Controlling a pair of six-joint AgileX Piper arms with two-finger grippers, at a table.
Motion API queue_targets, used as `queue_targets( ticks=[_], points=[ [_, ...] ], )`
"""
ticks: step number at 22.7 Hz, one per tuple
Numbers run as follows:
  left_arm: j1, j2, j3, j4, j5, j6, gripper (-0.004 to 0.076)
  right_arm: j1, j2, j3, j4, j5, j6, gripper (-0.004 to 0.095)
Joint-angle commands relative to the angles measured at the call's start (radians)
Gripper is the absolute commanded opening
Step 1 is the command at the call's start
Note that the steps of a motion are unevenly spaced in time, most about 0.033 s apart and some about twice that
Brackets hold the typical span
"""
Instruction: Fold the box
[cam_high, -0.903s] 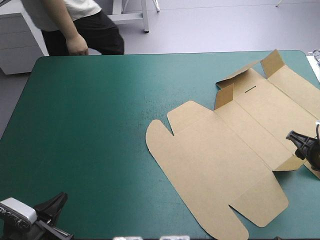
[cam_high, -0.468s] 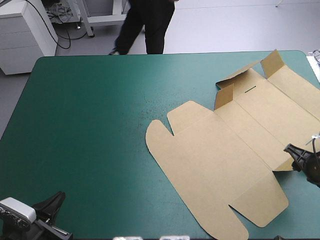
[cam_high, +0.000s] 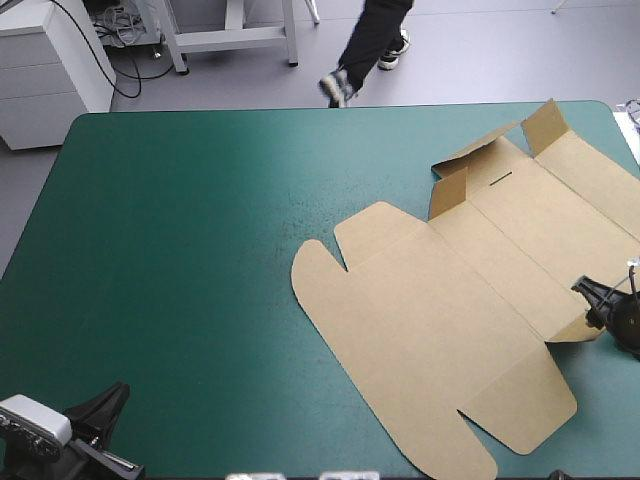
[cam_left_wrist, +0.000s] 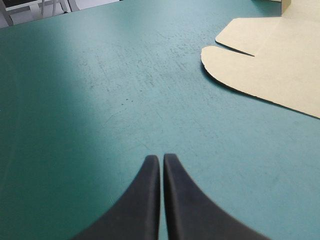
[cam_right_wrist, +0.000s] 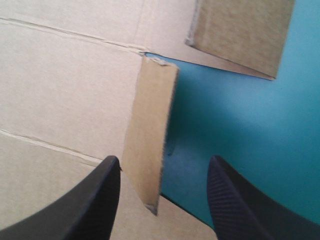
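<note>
Raising the walls looks like the step in hand: the brown box (cam_high: 440, 330) lies mostly flat in the right half of the high view. The right gripper (cam_right_wrist: 164, 159) has a small raised side flap (cam_right_wrist: 150, 120) between its parted black fingers; next, pinching it squarely seems called for. The left gripper (cam_left_wrist: 161, 159), fingers together, sits at lower left.

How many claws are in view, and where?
2. The left claw shut over the bare cover at the near left corner; right claw open astride a raised flap of the box, by the right edge.
</note>
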Motion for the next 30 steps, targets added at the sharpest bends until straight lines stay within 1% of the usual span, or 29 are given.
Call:
queue_targets(
  ticks=[1, 7, 10, 14, 19, 20, 24, 28, 30],
  points=[
    [0.002, 0.0, -0.021, -0.004, -0.074, -0.004, 0.0006, -0.01, 0.029, -0.026, 0.056, -0.068, -0.046, 0.0487],
    [0.002, 0.0, -0.021, -0.004, -0.074, -0.004, 0.0006, -0.01, 0.137, -0.026, 0.08, -0.115, -0.069, 0.0487],
    [0.002, 0.0, -0.021, -0.003, -0.074, -0.004, 0.0006, -0.01, 0.154, -0.026, 0.078, -0.137, -0.069, 0.0447],
    [0.002, 0.0, -0.021, -0.001, -0.074, -0.004, 0.0006, -0.01, 0.179, -0.026, 0.08, -0.131, -0.069, 0.0423],
    [0.002, 0.0, -0.021, 0.004, -0.074, -0.002, 0.0006, -0.008, 0.21, -0.026, 0.122, -0.136, -0.072, 0.0417],
    [0.002, 0.002, -0.021, 0.006, -0.074, -0.002, 0.0006, -0.008, 0.212, -0.026, 0.124, -0.136, -0.078, 0.0401],
    [0.002, 0.002, -0.021, 0.006, -0.074, -0.002, 0.0006, -0.008, 0.233, -0.026, 0.118, -0.13, -0.089, 0.024],
    [0.002, 0.002, -0.021, 0.01, -0.074, -0.002, 0.0006, -0.008, 0.242, -0.026, 0.115, -0.132, -0.101, -0.0002],
    [0.002, 0.002, -0.021, 0.01, -0.074, -0.002, 0.0006, -0.008, 0.242, -0.026, 0.115, -0.13, -0.115, -0.0016]
  ],
)
